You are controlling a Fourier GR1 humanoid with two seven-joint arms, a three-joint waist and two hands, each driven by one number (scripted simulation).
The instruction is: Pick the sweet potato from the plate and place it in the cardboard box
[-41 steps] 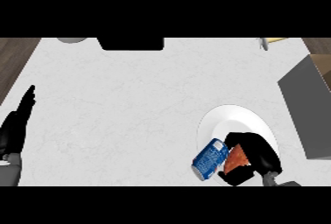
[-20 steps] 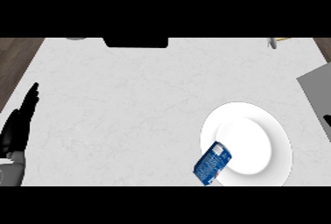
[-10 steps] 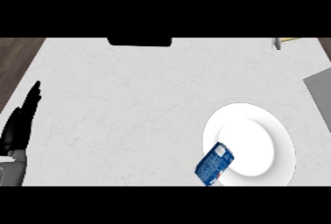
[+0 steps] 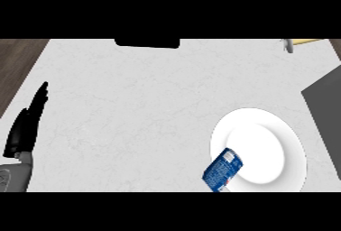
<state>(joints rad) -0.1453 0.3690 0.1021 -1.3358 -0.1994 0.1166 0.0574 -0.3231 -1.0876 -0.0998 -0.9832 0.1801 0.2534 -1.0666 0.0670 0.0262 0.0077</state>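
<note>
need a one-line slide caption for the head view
White plate with a blue packet over its rim; left hand rests open at the counter's left edge.

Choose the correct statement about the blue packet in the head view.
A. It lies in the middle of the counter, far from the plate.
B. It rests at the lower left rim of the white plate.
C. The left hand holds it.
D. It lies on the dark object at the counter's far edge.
B: the blue packet overlaps the lower left rim of the white plate, while the left hand is open at the view's left edge.
</note>
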